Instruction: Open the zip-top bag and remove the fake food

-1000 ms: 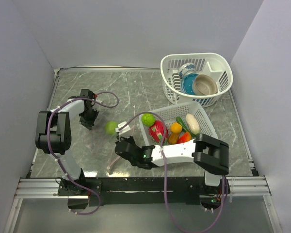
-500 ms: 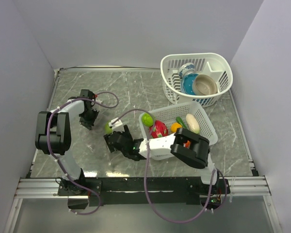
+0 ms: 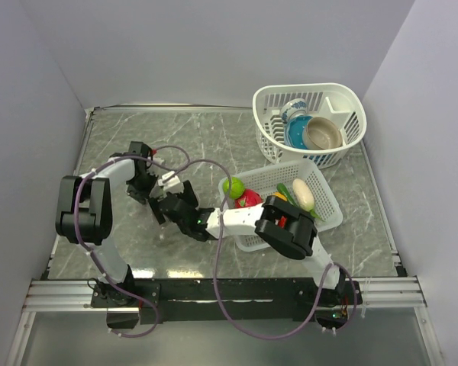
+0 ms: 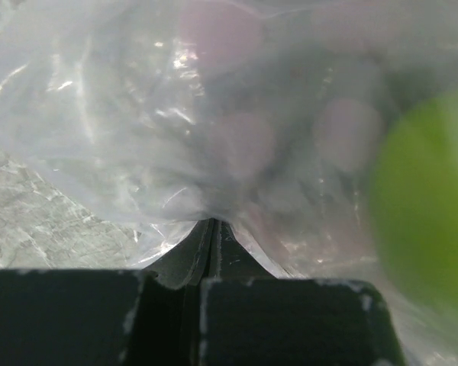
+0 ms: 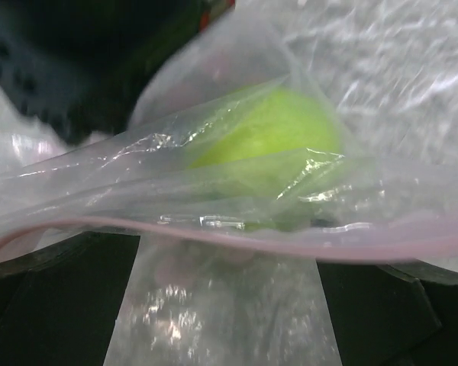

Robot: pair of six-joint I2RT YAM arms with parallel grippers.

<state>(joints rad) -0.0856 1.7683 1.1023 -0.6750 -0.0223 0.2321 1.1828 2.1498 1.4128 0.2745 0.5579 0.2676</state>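
The clear zip-top bag (image 4: pixel 137 114) fills the left wrist view, and my left gripper (image 4: pixel 211 229) is shut on a fold of its film. A green ball (image 4: pixel 427 206) of fake food lies inside the bag, to the right. In the right wrist view the bag's pinkish zip strip (image 5: pixel 237 232) runs across my right gripper (image 5: pixel 229 263), whose jaws stand wide open on either side of the film, with the green ball (image 5: pixel 275 137) just behind. From above, my right gripper (image 3: pixel 166 200) sits close beside my left gripper (image 3: pixel 143 185). More fake food (image 3: pixel 248 198) lies in the rectangular basket (image 3: pixel 324 210).
A white slotted basket (image 3: pixel 343 99) at the back right holds a blue-patterned cup (image 3: pixel 294 110) and a tan bowl (image 3: pixel 323 133). The rectangular basket sits right of the grippers, under the right arm's forearm. Walls close the table on three sides.
My right arm has swung left, away from the basket's near side, up to the left gripper, and its jaws have opened. It now covers the green ball. The left arm has stayed put.
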